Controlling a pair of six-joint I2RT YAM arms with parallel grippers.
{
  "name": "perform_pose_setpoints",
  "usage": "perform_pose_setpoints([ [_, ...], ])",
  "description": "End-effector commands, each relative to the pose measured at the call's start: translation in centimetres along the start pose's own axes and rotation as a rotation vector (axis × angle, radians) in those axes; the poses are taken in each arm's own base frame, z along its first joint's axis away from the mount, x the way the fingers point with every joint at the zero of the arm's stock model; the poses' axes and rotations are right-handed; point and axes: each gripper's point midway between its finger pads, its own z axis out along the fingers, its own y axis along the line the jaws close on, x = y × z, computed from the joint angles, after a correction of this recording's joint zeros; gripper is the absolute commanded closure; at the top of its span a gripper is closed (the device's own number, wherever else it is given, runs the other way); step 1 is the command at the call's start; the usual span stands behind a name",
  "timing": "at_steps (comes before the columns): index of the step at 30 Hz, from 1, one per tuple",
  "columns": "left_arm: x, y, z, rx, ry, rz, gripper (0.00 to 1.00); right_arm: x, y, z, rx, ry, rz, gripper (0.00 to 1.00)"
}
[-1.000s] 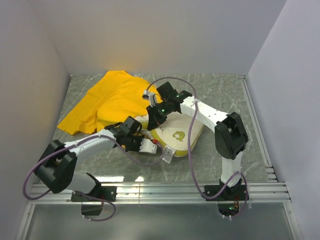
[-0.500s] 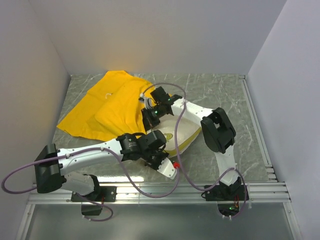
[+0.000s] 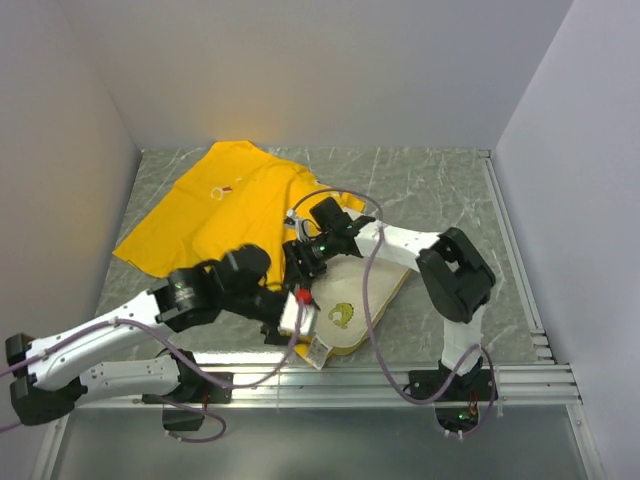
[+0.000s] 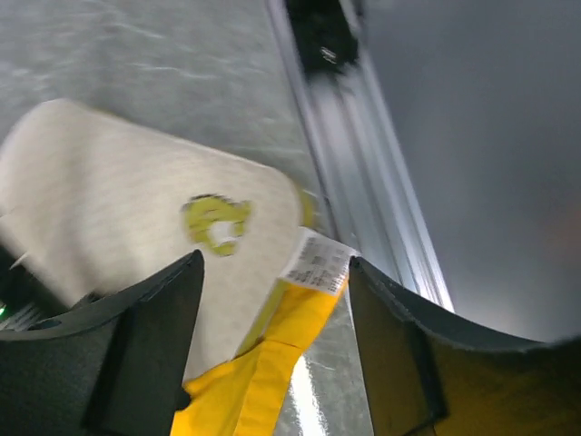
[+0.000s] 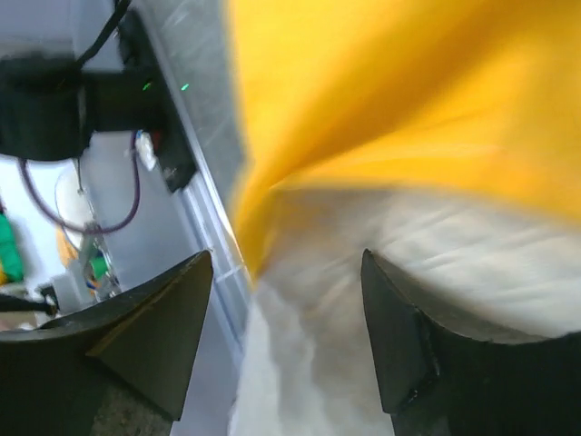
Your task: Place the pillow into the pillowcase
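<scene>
Marble table [image 3: 440,190]; left gripper [image 4: 274,262] and right gripper [image 5: 286,257] spread, at pillow [image 3: 350,290] and pillowcase [image 3: 230,205]

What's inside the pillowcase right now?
The pillow has its far end under the pillowcase edge; the rest, logo included, lies outside. Whether that end is inside the opening or merely beneath, fabric hides.

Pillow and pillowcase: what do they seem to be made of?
The pillow looks like matte cream fabric, judging by fine dotted rows across it; its filling is hidden. The pillowcase looks like thin, matte yellow cloth: it lies in soft folds and creases. Exact fibre cannot be told.
</scene>
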Motion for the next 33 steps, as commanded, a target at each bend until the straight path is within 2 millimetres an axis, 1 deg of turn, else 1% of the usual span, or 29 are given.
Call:
perform_pose_setpoints([
  [1, -3.7, 3.9, -3.2, -0.118, -0.134, -0.23, 0.29, -1.0, 4.3, -4.1, -0.007, -0.083, -0.141, 0.24],
  [2, -3.3, 7.5, -5.3, -0.217, -0.154, -0.347, 0.29, -1.3, 3.8, -5.6, 0.052, -0.098, -0.172, 0.24],
  [3, -3.5, 8.6, -6.2, -0.223, -0.185, -0.4, 0.29, -2.6, 3.1, -8.2, 0.096, -0.153, -0.176, 0.23],
  [4, -3.3, 10.0, -7.3, -0.256, -0.201, -0.448, 0.29, -3.1, 2.7, -9.6, 0.122, -0.175, -0.174, 0.23],
  [5, -2.3, 12.8, -9.0, -0.328, -0.211, -0.532, 0.29, -3.0, 2.3, -11.1, 0.145, -0.175, -0.171, 0.23],
  [6, -1.9, 13.9, -9.5, -0.352, -0.22, -0.567, 0.29, -3.5, 1.8, -13.0, 0.178, -0.213, -0.165, 0.23],
  [7, -1.6, 15.9, -10.3, -0.427, -0.229, -0.576, 0.29, -4.2, 0.0, -15.5, 0.229, -0.265, -0.129, 0.23],
  [8, -0.5, 17.8, -10.7, -0.476, -0.223, -0.624, 0.29, -4.1, -1.1, -16.9, 0.263, -0.285, -0.106, 0.23],
  [9, 0.3, 19.2, -11.0, -0.53, -0.212, -0.639, 0.28, -4.3, -2.5, -18.6, 0.331, -0.319, -0.09, 0.23],
  [10, 1.4, 21.2, -11.5, -0.621, -0.184, -0.646, 0.28, -4.5, -4.8, -20.8, 0.399, -0.361, -0.044, 0.23],
  [11, 2.8, 23.6, -11.3, -0.669, -0.149, -0.672, 0.28, -4.2, -6.1, -21.9, 0.445, -0.376, -0.017, 0.23],
  [13, 4.4, 26.8, -11.3, -0.754, -0.117, -0.69, 0.28, -3.8, -9.3, -23.8, 0.556, -0.399, 0.053, 0.22],
  [14, 5.8, 29.5, -11.1, -0.806, -0.083, -0.706, 0.29, -3.2, -10.8, -24.7, 0.599, -0.398, 0.096, 0.22],
  [16, 6.9, 32.3, -10.5, -0.851, -0.057, -0.696, 0.28, -2.1, -13.0, -25.2, 0.656, -0.378, 0.159, 0.21],
  [17, 7.6, 34.7, -9.6, -0.891, -0.037, -0.687, 0.28, -1.4, -13.9, -25.2, 0.673, -0.374, 0.188, 0.21],
  [19, 8.5, 37.0, -8.6, -0.926, -0.011, -0.68, 0.27, -0.6, -15.1, -25.1, 0.702, -0.36, 0.22, 0.2],
  [20, 9.2, 38.8, -6.9, -0.925, 0.006, -0.679, 0.27, -0.1, -15.5, -24.9, 0.711, -0.352, 0.233, 0.2],
  [21, 10.1, 39.9, -6.3, -0.95, 0.037, -0.68, 0.26, 0.2, -16.0, -24.5, 0.71, -0.337, 0.248, 0.17],
  [22, 10.8, 40.6, -5.3, -0.949, 0.065, -0.681, 0.26, 0.4, -16.2, -24.1, 0.699, -0.327, 0.261, 0.17],
  [23, 11.8, 42.3, -3.3, -0.938, 0.08, -0.679, 0.26, 0.5, -16.2, -23.7, 0.677, -0.317, 0.267, 0.17],
  [24, 12.7, 42.7, -2.4, -0.935, 0.112, -0.685, 0.26, 0.8, -16.6, -23.1, 0.662, -0.298, 0.284, 0.17],
  [25, 13.3, 43.3, -1.5, -0.933, 0.122, -0.681, 0.26, 0.9, -16.6, -22.7, 0.646, -0.288, 0.291, 0.17],
  [26, 14.4, 43.8, 0.4, -0.917, 0.143, -0.678, 0.25, 1.0, -16.6, -22.3, 0.624, -0.274, 0.302, 0.16],
  [27, 15.2, 44.0, 1.2, -0.918, 0.168, -0.668, 0.25, 1.0, -16.5, -22.2, 0.613, -0.27, 0.301, 0.17],
  [28, 15.5, 44.1, 2.4, -0.91, 0.188, -0.644, 0.24, 1.1, -16.6, -22.0, 0.607, -0.263, 0.304, 0.17],
  [29, 16.8, 44.1, 3.7, -0.893, 0.209, -0.644, 0.24, 1.2, -16.6, -21.9, 0.607, -0.259, 0.307, 0.17],
  [30, 17.6, 43.8, 4.6, -0.876, 0.222, -0.647, 0.23, 1.2, -16.5, -21.8, 0.599, -0.256, 0.302, 0.17],
  [31, 18.8, 43.4, 5.7, -0.861, 0.243, -0.659, 0.23, 1.5, -16.5, -21.7, 0.592, -0.248, 0.309, 0.17],
  [33, 19.7, 42.9, 6.7, -0.842, 0.256, -0.663, 0.23, 1.6, -16.1, -21.4, 0.569, -0.24, 0.313, 0.17],
])
